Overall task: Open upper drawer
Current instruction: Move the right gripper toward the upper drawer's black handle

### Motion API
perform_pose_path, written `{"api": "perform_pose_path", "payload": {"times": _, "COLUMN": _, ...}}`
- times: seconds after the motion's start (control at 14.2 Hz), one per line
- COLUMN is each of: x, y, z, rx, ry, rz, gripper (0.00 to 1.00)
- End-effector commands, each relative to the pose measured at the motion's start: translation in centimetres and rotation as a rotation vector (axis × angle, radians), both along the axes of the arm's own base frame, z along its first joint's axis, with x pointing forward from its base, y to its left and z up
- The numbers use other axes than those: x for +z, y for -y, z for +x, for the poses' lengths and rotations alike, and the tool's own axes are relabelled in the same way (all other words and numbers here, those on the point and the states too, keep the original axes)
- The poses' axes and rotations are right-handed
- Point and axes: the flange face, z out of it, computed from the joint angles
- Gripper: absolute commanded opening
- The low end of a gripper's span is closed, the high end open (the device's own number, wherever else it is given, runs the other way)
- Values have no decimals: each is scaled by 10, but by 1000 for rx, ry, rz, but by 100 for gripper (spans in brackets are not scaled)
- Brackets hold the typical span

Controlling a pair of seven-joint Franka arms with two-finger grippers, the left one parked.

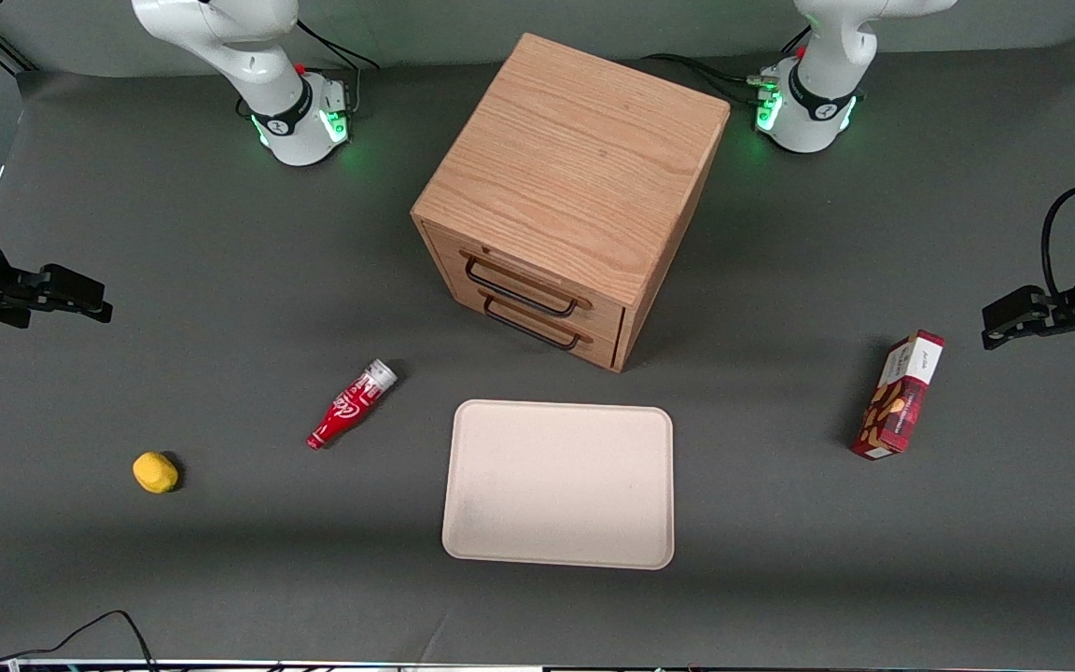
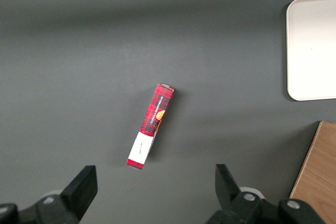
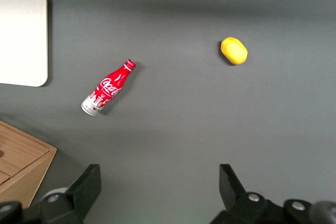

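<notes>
The cube-shaped oak cabinet [image 1: 575,159] stands mid-table, its drawer fronts turned toward the front camera and the working arm's end. The upper drawer [image 1: 523,277] is shut flush, with its thin black wire handle [image 1: 519,287] across it. The matching lower drawer [image 1: 593,347] below it is also shut. My right gripper [image 1: 101,301] hovers at the working arm's end of the table, well apart from the cabinet, open and empty. In the right wrist view the gripper [image 3: 160,177] has its fingers spread wide over bare mat, and a corner of the cabinet [image 3: 21,166] shows.
A pale tray [image 1: 558,483] lies in front of the cabinet, nearer the camera. A red cola bottle [image 1: 351,404] lies between my gripper and the cabinet, and a yellow object [image 1: 155,472] lies nearer the camera. A red box [image 1: 900,396] stands toward the parked arm's end.
</notes>
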Motion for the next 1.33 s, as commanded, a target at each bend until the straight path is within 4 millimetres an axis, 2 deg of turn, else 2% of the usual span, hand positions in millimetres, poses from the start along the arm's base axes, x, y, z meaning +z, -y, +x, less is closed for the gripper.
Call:
{"api": "perform_pose_path", "payload": {"times": 0.0, "x": 5, "y": -2, "z": 3, "rx": 4, "ry": 3, "rz": 13, "gripper": 100}}
{"api": "perform_pose_path", "payload": {"times": 0.21, "x": 2, "y": -3, "z": 5, "rx": 8, "ry": -2, "rz": 14, "gripper": 100}}
{"api": "perform_pose_path", "payload": {"times": 0.28, "x": 3, "y": -10, "z": 4, "rx": 20, "ry": 0, "rz": 15, "gripper": 100}}
{"api": "perform_pose_path", "payload": {"times": 0.49, "x": 2, "y": -59, "z": 2, "rx": 107, "ry": -3, "rz": 17, "gripper": 100}}
{"api": "perform_pose_path", "payload": {"times": 0.56, "x": 3, "y": -82, "z": -1, "rx": 147, "ry": -2, "rz": 17, "gripper": 100}}
{"api": "perform_pose_path", "payload": {"times": 0.98, "x": -6, "y": -242, "z": -27, "rx": 428, "ry": 0, "rz": 6, "gripper": 100}}
{"api": "perform_pose_path", "payload": {"times": 1.12, "x": -16, "y": -271, "z": -28, "rx": 525, "ry": -17, "rz": 60, "gripper": 100}}
{"api": "perform_pose_path", "payload": {"times": 1.26, "x": -32, "y": -290, "z": -20, "rx": 616, "ry": -44, "rz": 151, "gripper": 100}}
